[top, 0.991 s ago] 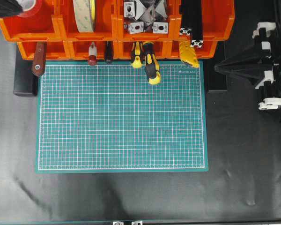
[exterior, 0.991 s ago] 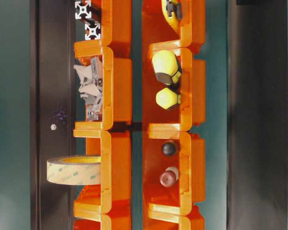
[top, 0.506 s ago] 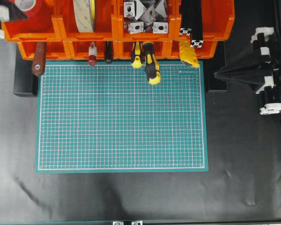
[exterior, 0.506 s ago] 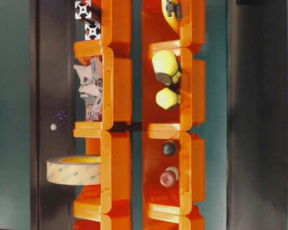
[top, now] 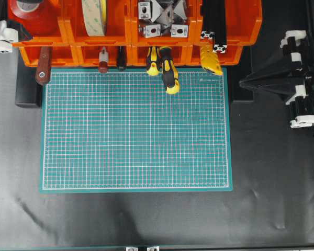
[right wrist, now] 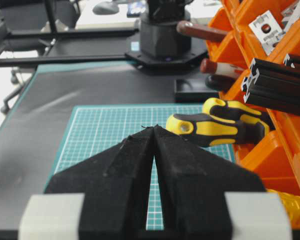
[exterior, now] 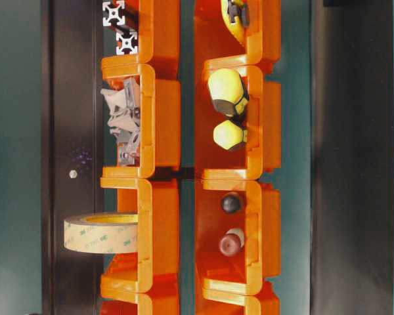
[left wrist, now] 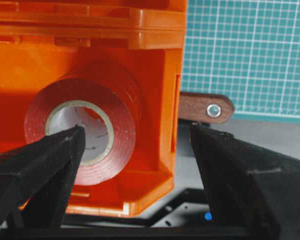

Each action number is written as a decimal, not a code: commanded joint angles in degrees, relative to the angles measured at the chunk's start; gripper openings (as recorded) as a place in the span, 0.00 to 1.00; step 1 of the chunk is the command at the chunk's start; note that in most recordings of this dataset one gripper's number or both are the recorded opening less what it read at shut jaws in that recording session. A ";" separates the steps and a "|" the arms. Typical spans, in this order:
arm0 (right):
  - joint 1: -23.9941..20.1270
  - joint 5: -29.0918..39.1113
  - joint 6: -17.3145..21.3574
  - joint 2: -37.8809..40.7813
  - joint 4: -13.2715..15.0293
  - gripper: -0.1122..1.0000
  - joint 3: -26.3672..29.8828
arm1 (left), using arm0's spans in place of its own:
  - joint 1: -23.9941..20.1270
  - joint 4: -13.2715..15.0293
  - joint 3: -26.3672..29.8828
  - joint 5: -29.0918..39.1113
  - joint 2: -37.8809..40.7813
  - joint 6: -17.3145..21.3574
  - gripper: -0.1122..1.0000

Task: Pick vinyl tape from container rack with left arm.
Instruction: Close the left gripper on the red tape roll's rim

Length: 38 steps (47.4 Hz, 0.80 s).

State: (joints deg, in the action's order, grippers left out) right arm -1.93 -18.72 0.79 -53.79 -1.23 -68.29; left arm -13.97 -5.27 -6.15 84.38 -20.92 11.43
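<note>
Red vinyl tape (left wrist: 82,130) lies in the end bin of the container rack (top: 68,31), the one at the bench's far left corner, its white core facing my left wrist camera. My left pincer (left wrist: 135,165) stands released, jaws spread wide: one finger (left wrist: 45,165) sits in front of the roll's core, the other hangs outside the bin's side wall. Nothing is grasped, so I judge this the approach step, with the pick itself not yet made. Next I would need to shift the pincer sideways so both fingers clear the bin wall and straddle the roll, then push in and clench. The right pincer (right wrist: 154,150) is clenched on nothing, parked near the bench's right edge.
</note>
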 commanded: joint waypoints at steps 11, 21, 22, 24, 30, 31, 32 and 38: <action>-0.09 -0.79 -0.18 0.53 -0.09 0.10 1.76 | -1.23 -0.18 -1.32 -2.46 -0.88 -0.18 0.82; -0.09 -0.62 -0.18 0.44 -0.09 0.10 1.76 | -2.20 -0.26 -1.49 -2.64 -0.88 -0.09 0.78; -0.09 -0.70 -0.18 0.44 -0.09 0.10 1.76 | -2.20 -0.18 -1.49 -2.64 -0.88 -0.09 0.76; -0.09 -0.70 -0.18 0.26 -0.09 0.10 1.76 | -2.20 -0.18 -1.49 -2.64 -0.88 0.00 0.73; -0.09 -0.62 -0.18 0.26 -0.09 0.10 1.67 | -2.20 -0.26 -1.49 -2.64 -0.97 0.18 0.54; -0.09 -0.62 -0.18 0.44 -0.09 0.10 1.76 | -2.20 -0.18 -1.49 -2.64 -0.97 0.26 0.49; -0.09 -0.70 -0.18 0.26 -0.09 0.10 1.76 | -2.29 -0.26 -1.41 -2.64 -1.05 0.26 0.44; -0.09 -0.62 -0.09 0.26 -0.09 0.10 1.76 | -2.29 -0.18 -0.70 -2.55 -1.23 0.79 0.26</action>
State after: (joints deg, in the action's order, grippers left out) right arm -1.93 -18.72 0.70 -53.70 -1.14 -68.29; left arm -16.00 -5.27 -8.26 82.00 -20.92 11.87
